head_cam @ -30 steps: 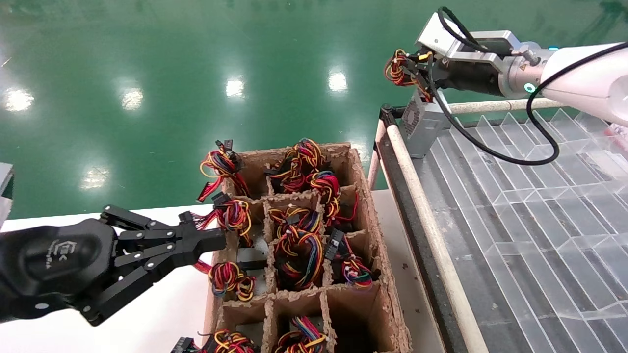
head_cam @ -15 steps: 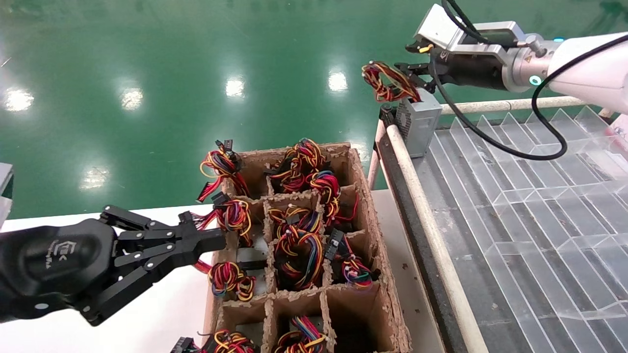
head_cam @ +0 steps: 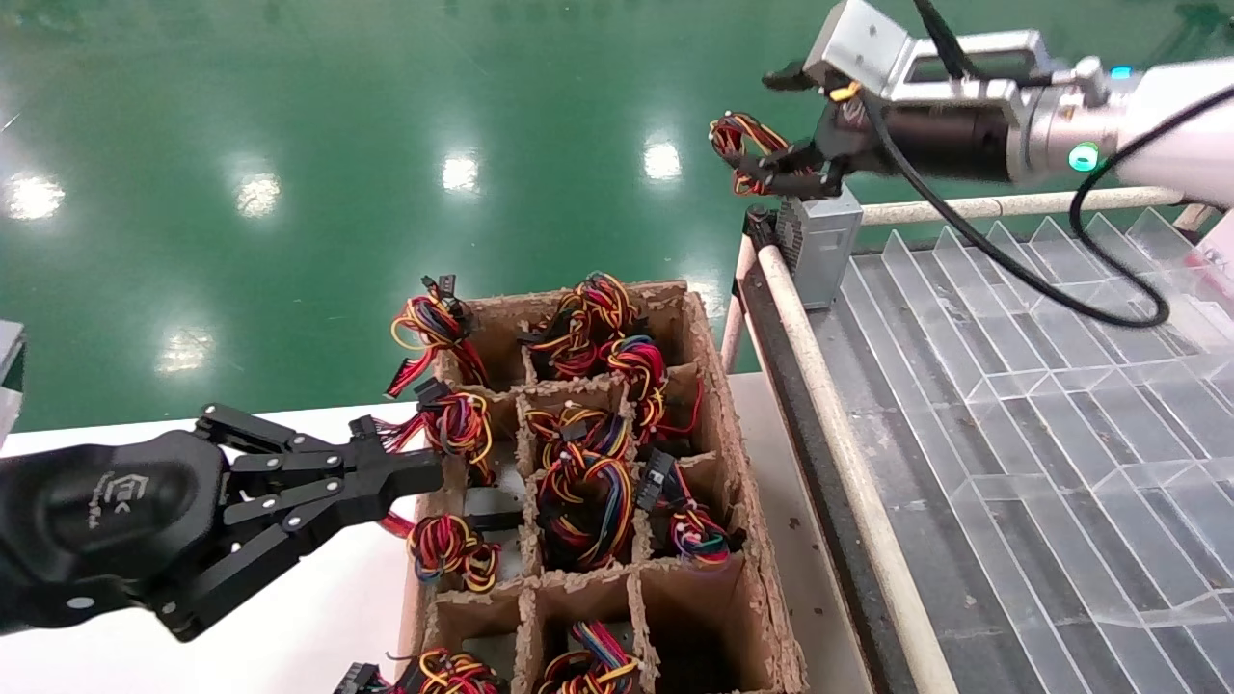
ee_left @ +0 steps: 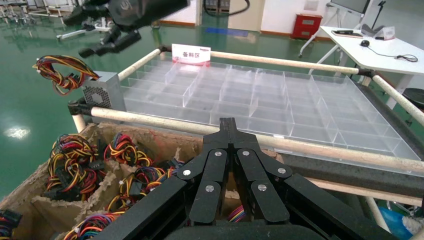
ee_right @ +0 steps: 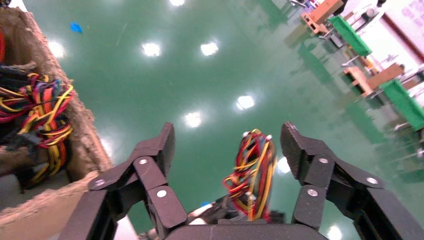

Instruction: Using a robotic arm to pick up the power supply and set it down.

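Observation:
The power supply (head_cam: 819, 246) is a small grey box with a perforated side, standing on the far left corner of the clear divided tray (head_cam: 1012, 386). Its red, yellow and black wire bundle (head_cam: 740, 145) sticks out past the tray's corner. The robotic arm's right gripper (head_cam: 786, 125) hovers just above the box, open. In the right wrist view the wire bundle (ee_right: 252, 170) rises between the spread fingers of the right gripper (ee_right: 229, 132) without touching them. The left wrist view shows the power supply (ee_left: 102, 90) under the right gripper (ee_left: 107, 42).
My left gripper (head_cam: 429, 472) is shut and empty at the left wall of a cardboard crate (head_cam: 723, 424), whose cells hold similar units with coloured wire bundles. A padded rail (head_cam: 829, 405) frames the tray. Green floor lies beyond.
The right gripper has opened and let go of the wire bundle. The power supply has dropped from a tilted hang to rest on the tray corner. The left arm has not moved.

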Tool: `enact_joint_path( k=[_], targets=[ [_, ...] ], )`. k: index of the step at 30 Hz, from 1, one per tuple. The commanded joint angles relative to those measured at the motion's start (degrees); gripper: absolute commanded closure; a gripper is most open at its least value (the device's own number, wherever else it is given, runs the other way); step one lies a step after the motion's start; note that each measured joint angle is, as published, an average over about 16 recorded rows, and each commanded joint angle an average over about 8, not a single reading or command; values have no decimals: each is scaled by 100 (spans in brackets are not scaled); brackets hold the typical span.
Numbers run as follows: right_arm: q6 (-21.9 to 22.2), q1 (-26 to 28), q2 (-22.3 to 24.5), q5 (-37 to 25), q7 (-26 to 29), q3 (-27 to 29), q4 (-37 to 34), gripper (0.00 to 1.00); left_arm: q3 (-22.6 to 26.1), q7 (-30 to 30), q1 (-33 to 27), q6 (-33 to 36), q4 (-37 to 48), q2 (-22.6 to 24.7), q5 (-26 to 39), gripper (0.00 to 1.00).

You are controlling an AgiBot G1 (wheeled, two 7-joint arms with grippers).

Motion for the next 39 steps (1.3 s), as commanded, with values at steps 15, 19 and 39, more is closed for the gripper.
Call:
enact_joint_path(
  k=[15,19,39],
  targets=[
    [-728,-1370,837,1113,1071,319,1832,0,0,0,0,0,0,0,0,0],
    [-915,-1731,1055,1405,1353,403,2308,0,0,0,0,0,0,0,0,0],
    [-1853,-3542,2147,2869,2766,824,4696,0,0,0,0,0,0,0,0,0]
  ],
)
